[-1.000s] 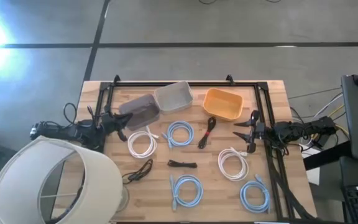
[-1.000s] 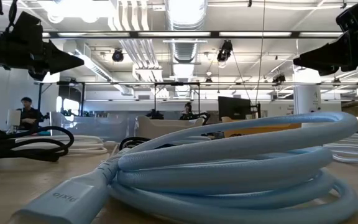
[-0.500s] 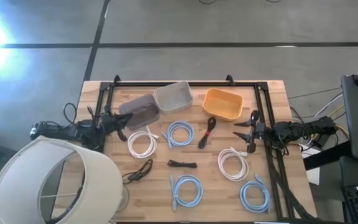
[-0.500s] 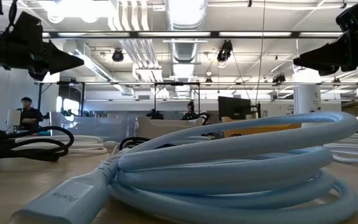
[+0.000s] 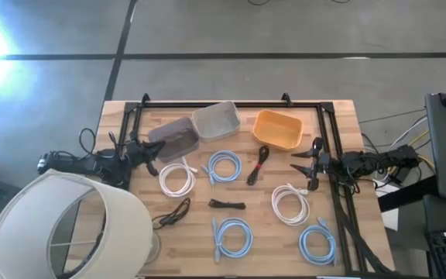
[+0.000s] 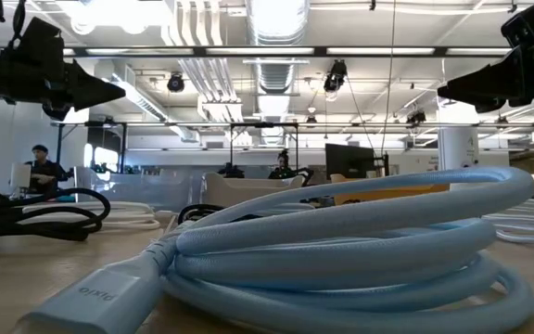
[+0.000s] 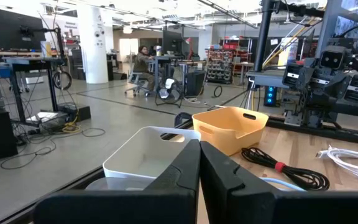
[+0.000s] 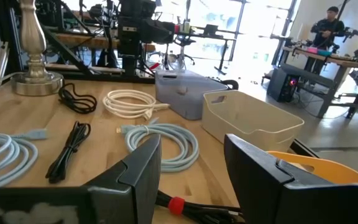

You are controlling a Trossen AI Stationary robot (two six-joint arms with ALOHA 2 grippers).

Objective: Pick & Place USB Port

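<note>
Wooden bench sits on a grey concrete floor, black frame round it, seen from the top cam. Left claw hangs at the bench's left edge, just beside the grey bin, fingers pressed together. Right claw is over at the right side, fingers spread, holding nothing, w/ a white cable coil near it. Along the far edge: grey bin, white bin, orange bin. Between the arms there's another white coil, a blue coil and a black cable w/ a red tie; nearer the front a short black cable, a thin black cable and two more blue coils. Can't tell which one is the USB item, all cables lie flat on the wood, none in a bin. A lampshade covers the front-left corner. Low cam: a big blue coil fills the view, its plug pointing at the lens, both arms up high at the top corners, ppl at desks far behind. Left wrist cam: fingers touching, white bin and orange bin ahead, black cable w/ red tie beside them. Right wrist cam: fingers well apart, blue coil, white bin, lamp base farther off.
</note>
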